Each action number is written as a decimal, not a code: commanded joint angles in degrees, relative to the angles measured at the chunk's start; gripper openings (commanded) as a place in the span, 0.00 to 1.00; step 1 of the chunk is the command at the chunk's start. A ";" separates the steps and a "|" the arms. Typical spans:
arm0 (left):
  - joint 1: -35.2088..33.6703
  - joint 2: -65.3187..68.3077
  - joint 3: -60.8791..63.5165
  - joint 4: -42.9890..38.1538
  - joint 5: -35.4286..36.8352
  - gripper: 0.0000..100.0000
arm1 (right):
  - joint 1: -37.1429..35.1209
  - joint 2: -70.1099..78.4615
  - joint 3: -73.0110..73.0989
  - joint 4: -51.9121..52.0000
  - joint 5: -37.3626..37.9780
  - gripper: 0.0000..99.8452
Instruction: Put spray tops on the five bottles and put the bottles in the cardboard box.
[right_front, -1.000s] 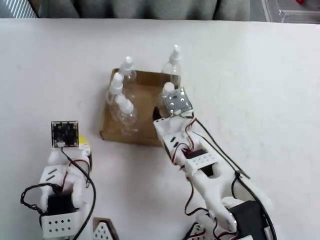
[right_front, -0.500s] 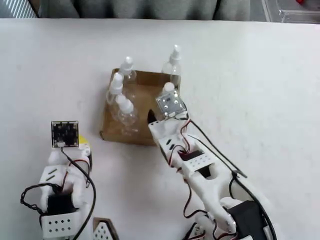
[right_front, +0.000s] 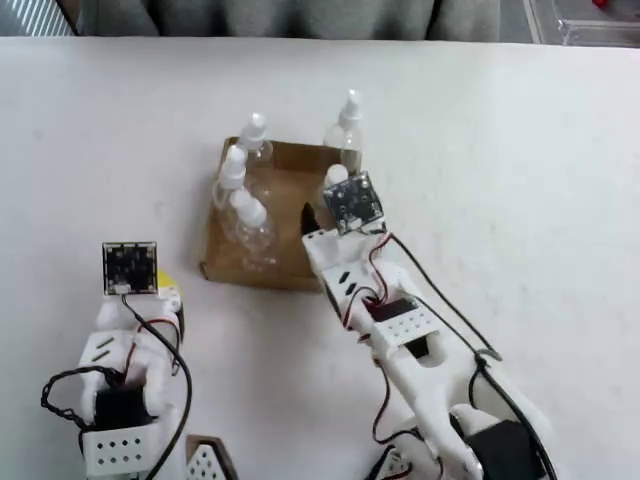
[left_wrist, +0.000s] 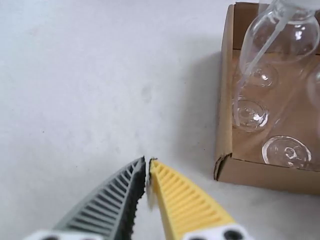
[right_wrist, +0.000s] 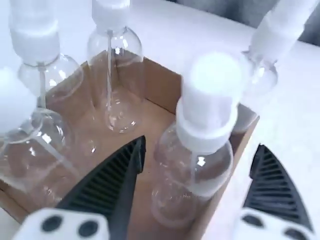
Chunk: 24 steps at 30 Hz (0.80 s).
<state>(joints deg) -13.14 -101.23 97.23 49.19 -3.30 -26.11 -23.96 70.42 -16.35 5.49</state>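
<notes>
a: high view puts the brown cardboard box (right_front: 262, 272) on the white table (right_front: 500, 150), with one arm's wrist over its near right corner. what's that arm holding?

b: nothing. the right gripper (right_wrist: 199, 146) has its black ribbed jaws spread wide on either side of a clear round plastic bottle with a white spray top (right_wrist: 197, 170), and neither jaw touches it. the bottle stands upright inside the box, by the right-hand wall.

a: and the others?

b: three capped bottles (right_front: 248, 215) stand along the box's left side. a fifth capped bottle (right_front: 347, 122) is at the far right corner. i can't tell whether it's inside the wall or just outside, though the right wrist view suggests outside.

a: left arm?

b: the left gripper (left_wrist: 147, 165) is pinched closed on nothing, its grey and yellow tips meeting over bare table near a box corner.

a: how would that corner bottle handle?

b: i'd judge it empty, so very light, thin-walled and slick, and tall enough to tip at a nudge. the round belly would likely squirm out of the jaws. the neck just under the white collar looks the surer hold, squeezed gently and lifted straight up to clear the cardboard wall.
</notes>
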 joint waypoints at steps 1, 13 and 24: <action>0.75 -0.40 -0.09 -0.09 -0.53 0.02 | 0.31 -7.52 1.67 0.40 0.35 0.28; 0.75 -0.31 -0.09 -0.09 -0.62 0.02 | 4.53 -42.95 12.22 25.36 0.62 0.28; 0.75 -0.31 -0.09 0.26 -0.62 0.02 | 14.02 -80.48 23.74 53.85 0.62 0.28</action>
<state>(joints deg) -13.14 -101.23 97.23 49.19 -3.30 -14.86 -96.92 94.33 31.82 5.49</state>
